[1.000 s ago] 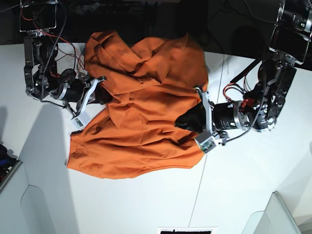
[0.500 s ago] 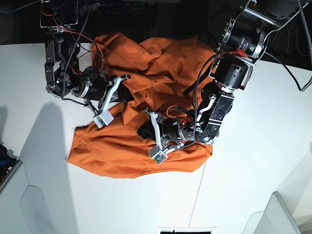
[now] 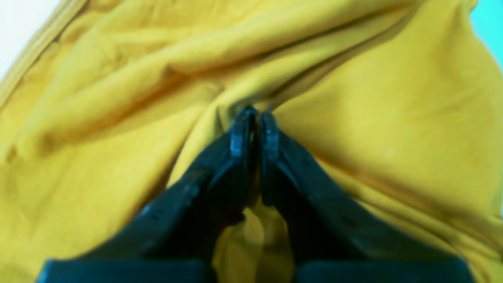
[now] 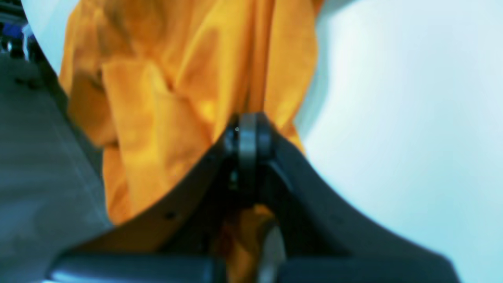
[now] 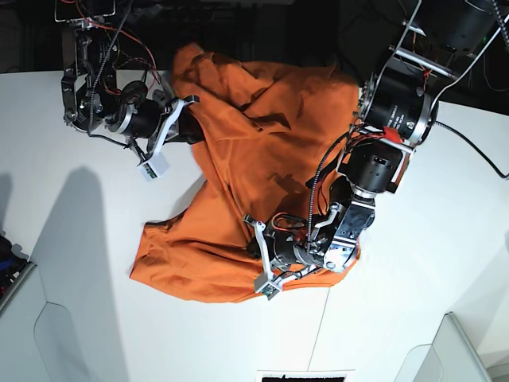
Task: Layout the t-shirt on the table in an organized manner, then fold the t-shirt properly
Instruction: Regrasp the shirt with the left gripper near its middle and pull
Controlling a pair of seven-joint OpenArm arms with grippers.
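The orange t-shirt (image 5: 238, 175) lies crumpled on the white table (image 5: 79, 302), bunched from the far edge to the near middle. My left gripper (image 5: 256, 256) sits low on the shirt's near part. In the left wrist view it (image 3: 254, 114) is shut, with a fold of the t-shirt (image 3: 353, 118) pinched at its tips. My right gripper (image 5: 195, 127) holds the shirt's far left part. In the right wrist view it (image 4: 247, 122) is shut on the t-shirt (image 4: 177, 98), which hangs over the table (image 4: 412, 118).
A thin dark seam (image 5: 318, 334) runs down the tabletop from the far edge to the front, right of the middle. Grey bins stand at the front right (image 5: 457, 350) and front left (image 5: 16, 286). A black-and-white marker (image 5: 306, 376) lies at the front edge. Behind the far edge it is dark.
My left arm has swung from the shirt's right side across to its near middle. My right gripper has moved toward the far edge, dragging cloth, and the shirt has bunched and shifted right.
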